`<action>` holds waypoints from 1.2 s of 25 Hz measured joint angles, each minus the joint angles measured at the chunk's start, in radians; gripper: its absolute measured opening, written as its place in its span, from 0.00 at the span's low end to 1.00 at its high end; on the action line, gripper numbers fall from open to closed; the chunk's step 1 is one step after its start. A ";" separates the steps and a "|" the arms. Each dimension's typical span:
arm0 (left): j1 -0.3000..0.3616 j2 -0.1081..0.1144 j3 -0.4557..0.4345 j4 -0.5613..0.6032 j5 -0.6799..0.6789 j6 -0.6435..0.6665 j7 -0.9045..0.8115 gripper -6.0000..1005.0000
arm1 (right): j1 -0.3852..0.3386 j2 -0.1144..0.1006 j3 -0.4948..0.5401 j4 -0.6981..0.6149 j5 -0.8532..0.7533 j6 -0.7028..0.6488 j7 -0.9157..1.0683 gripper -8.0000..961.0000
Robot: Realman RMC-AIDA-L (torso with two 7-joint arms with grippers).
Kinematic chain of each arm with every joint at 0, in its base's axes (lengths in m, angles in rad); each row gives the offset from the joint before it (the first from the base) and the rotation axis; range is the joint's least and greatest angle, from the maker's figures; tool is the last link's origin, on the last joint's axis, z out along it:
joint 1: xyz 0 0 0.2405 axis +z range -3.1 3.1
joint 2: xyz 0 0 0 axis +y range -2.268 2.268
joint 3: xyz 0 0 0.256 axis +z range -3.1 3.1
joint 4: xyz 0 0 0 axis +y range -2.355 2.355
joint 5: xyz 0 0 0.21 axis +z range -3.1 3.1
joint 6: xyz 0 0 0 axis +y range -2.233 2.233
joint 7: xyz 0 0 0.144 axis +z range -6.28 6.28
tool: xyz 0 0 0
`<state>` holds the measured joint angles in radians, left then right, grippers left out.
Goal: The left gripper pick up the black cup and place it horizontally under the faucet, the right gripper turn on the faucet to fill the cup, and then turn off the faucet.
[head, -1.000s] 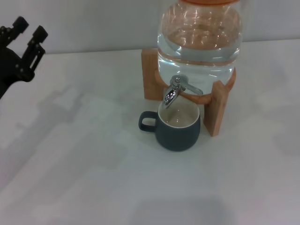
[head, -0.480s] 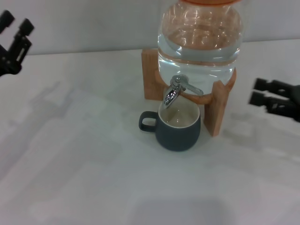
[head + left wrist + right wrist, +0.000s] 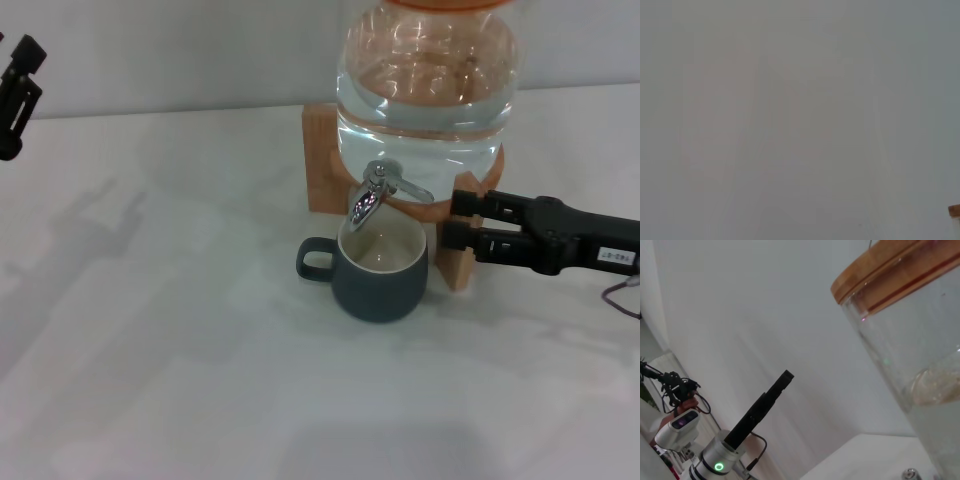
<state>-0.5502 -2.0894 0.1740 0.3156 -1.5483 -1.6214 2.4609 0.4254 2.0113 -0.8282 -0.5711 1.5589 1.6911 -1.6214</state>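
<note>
Cup [image 3: 381,270], dark matte ceramic, cream inside, under chrome faucet [image 3: 372,192]; at three o'clock we see right gripper [image 3: 457,220] open; left gripper [image 3: 15,85] unclear.

My head camera looked forward and down onto the table [image 3: 180,350] from fairly close, taking in the black cup [image 3: 378,268], the faucet [image 3: 375,192] above it and the lower part of the water jar [image 3: 428,75]. My left wrist camera faced only a blank pale surface, with a sliver of wood [image 3: 954,210] at one edge. My right wrist camera sat near the water jar [image 3: 920,355] and looked up past its wooden lid [image 3: 890,272], sharing the jar with the head view and catching the left gripper [image 3: 762,407] farther off.
</note>
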 joint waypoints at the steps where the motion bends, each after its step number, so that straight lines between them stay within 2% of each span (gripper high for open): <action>1: 0.001 0.000 0.000 0.000 0.000 -0.002 0.001 0.45 | 0.006 0.000 -0.001 0.009 0.000 -0.003 -0.005 0.88; 16: 0.028 0.001 -0.003 0.002 -0.007 -0.039 0.006 0.46 | 0.032 0.006 -0.011 0.050 0.003 -0.053 -0.011 0.88; 25: 0.052 0.004 -0.002 0.004 -0.017 -0.039 0.006 0.46 | 0.044 0.007 -0.137 0.053 0.106 -0.031 -0.005 0.88; 30: 0.055 0.005 0.001 0.004 -0.017 -0.036 0.006 0.46 | 0.043 0.006 -0.147 0.053 0.119 0.001 -0.005 0.88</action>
<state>-0.4954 -2.0848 0.1746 0.3191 -1.5648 -1.6569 2.4666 0.4680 2.0177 -0.9754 -0.5182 1.6780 1.6918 -1.6267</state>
